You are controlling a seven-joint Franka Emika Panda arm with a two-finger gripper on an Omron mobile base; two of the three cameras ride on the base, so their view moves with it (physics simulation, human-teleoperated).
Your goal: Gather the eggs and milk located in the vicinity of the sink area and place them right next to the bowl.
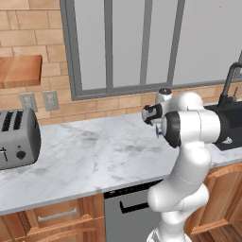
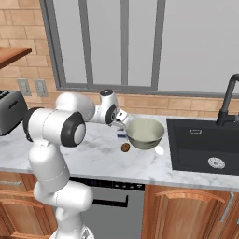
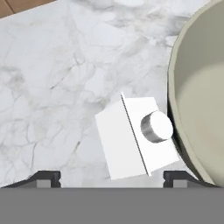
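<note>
The milk (image 3: 135,138), a white carton with a round white cap, stands upright on the marble counter, close against the bowl (image 3: 201,100). My gripper (image 3: 111,177) hovers above it, open, and its fingertips (image 3: 43,177) stand wider than the carton and do not touch it. From the right base view, the gripper (image 2: 122,123) points down over the milk (image 2: 122,135), just left of the pale bowl (image 2: 145,133). One brown egg (image 2: 125,147) lies on the counter at the bowl's front left. The black sink (image 2: 205,144) is to the right.
A tall black faucet (image 2: 226,100) rises behind the sink. A small pale oval (image 2: 159,150) lies at the bowl's front right; what it is I cannot tell. A grey toaster (image 1: 16,137) sits at the far left of the counter (image 1: 94,156), with a brick wall and window behind.
</note>
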